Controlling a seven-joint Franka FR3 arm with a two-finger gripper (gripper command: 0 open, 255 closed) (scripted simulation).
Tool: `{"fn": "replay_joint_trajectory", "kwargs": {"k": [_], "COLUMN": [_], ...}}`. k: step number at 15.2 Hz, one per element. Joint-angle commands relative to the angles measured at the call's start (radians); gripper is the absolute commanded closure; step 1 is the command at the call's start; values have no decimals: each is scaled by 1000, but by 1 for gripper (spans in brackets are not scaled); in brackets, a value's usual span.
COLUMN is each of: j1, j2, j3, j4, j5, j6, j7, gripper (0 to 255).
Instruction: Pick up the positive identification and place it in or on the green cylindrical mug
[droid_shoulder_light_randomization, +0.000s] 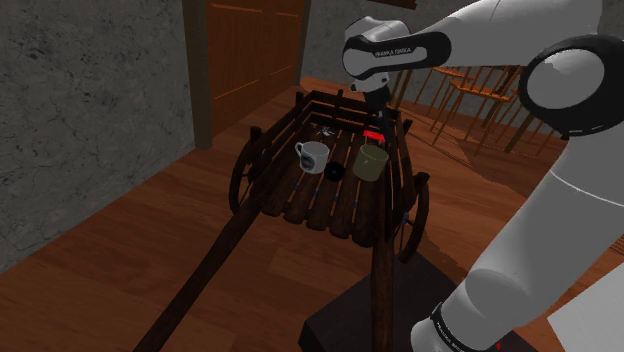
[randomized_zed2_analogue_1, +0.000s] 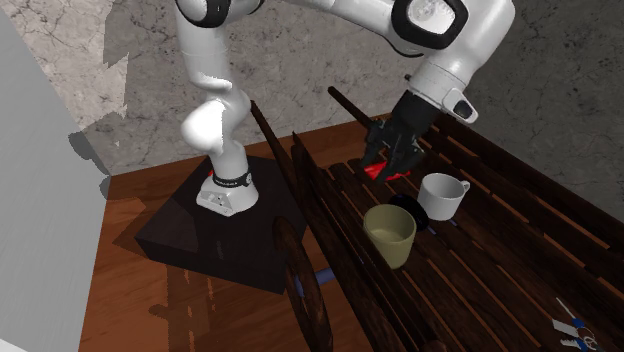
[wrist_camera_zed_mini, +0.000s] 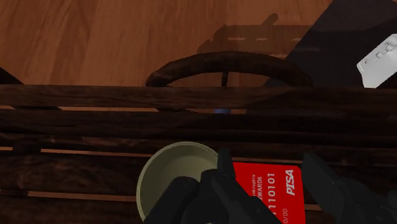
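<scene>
The identification is a red card (wrist_camera_zed_mini: 268, 191) with white print, clasped between my gripper's (wrist_camera_zed_mini: 275, 186) two black fingers. In the shoulder view the gripper (droid_shoulder_light_randomization: 374, 127) hangs just above and behind the olive-green mug (droid_shoulder_light_randomization: 369, 162), with the red card (droid_shoulder_light_randomization: 373, 134) at its tips. From the second exterior view the card (randomized_zed2_analogue_1: 383, 171) is in the air over the cart's slatted bed, short of the green mug (randomized_zed2_analogue_1: 390, 234). The mug's open mouth (wrist_camera_zed_mini: 173, 181) lies right beside the card, next to one finger (wrist_camera_zed_mini: 224, 183).
A white mug (droid_shoulder_light_randomization: 312, 155) and a small black object (droid_shoulder_light_randomization: 333, 171) stand beside the green mug on the dark wooden cart (droid_shoulder_light_randomization: 330, 205). Keys (randomized_zed2_analogue_1: 572, 328) lie at the cart's far end. Raised side rails (randomized_zed2_analogue_1: 330, 225) and a wheel (wrist_camera_zed_mini: 222, 70) border the bed.
</scene>
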Motion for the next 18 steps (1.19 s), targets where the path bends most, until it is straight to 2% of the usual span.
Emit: {"fn": "replay_joint_trajectory", "kwargs": {"k": [1, 4, 18], "j1": [-20, -43, -51], "j2": [48, 108, 134], "j3": [-19, -37, -39], "j4": [58, 134, -13], "j5": [-12, -21, -18], "j6": [7, 9, 171], "j7": [-40, -85, -20], "gripper": [255, 255, 255]}}
